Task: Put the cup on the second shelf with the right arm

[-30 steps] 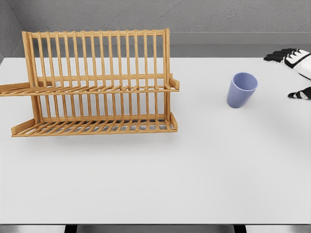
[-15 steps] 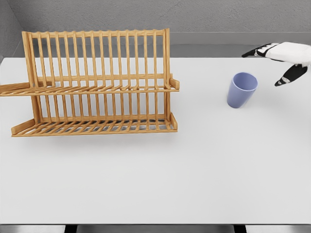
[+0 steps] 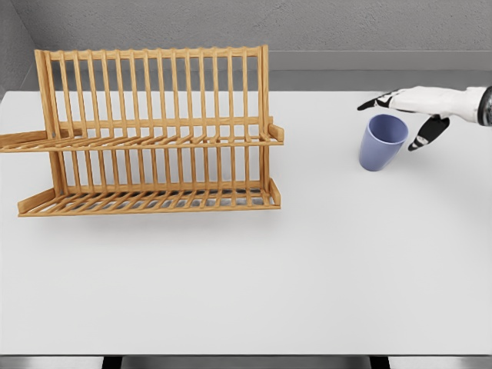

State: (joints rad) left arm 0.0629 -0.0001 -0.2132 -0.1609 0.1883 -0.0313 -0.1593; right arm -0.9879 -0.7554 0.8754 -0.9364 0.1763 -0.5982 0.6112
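On a white table (image 3: 246, 277) before a grey wall (image 3: 307, 23), right robot hand (image 3: 419, 108) — fingers spread — above blue cup (image 3: 381, 142)

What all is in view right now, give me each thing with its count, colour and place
dish rack: one, light brown wood, two slatted shelves, standing on the left half of the table, nothing on it.
cup: one, pale blue, upright and open at the top, right of the rack, on the table's far right part.
table: one, white, filling most of the view.
wall: grey, behind the table.
right hand: one, white with black fingers, reaching in from the right edge, fingers spread just over and beside the cup's rim, holding nothing.
left hand: not in view.
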